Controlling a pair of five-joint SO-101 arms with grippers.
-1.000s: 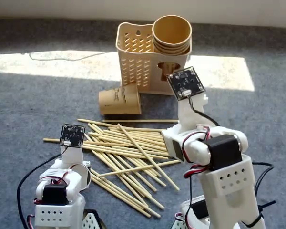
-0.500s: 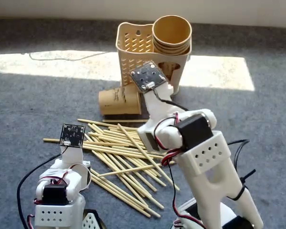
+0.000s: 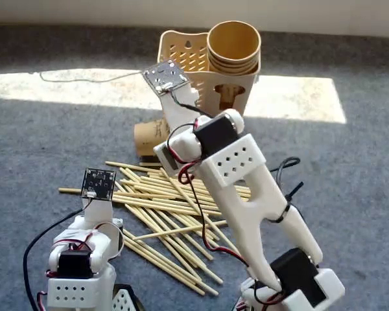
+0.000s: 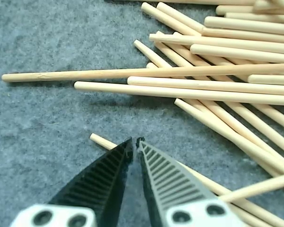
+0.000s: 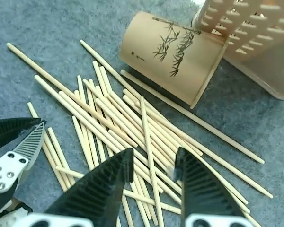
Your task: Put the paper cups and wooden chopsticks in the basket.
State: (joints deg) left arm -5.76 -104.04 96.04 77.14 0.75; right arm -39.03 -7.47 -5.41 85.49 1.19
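Wooden chopsticks [image 3: 172,194] lie in a loose pile on the grey carpet. One paper cup [image 3: 147,138] rests on its side against the cream basket [image 3: 211,87]; a stack of cups [image 3: 233,42] stands in the basket. My right arm stretches over the pile toward the lying cup [image 5: 175,56], with its gripper [image 5: 154,158] open and empty above the chopsticks [image 5: 132,127]. Low at the pile's near left edge, my left gripper [image 4: 134,142] is shut on nothing, its tips beside a chopstick end [image 4: 97,138].
The basket [image 5: 251,42] stands at the far side, in a sunlit strip of carpet. A thin cable [image 3: 84,78] runs across the floor to its left. The left arm's gripper [image 5: 19,142] appears at the edge of the right wrist view.
My right arm has swung left and stretched forward, from in front of the basket to over the lying cup. The left arm has not moved.
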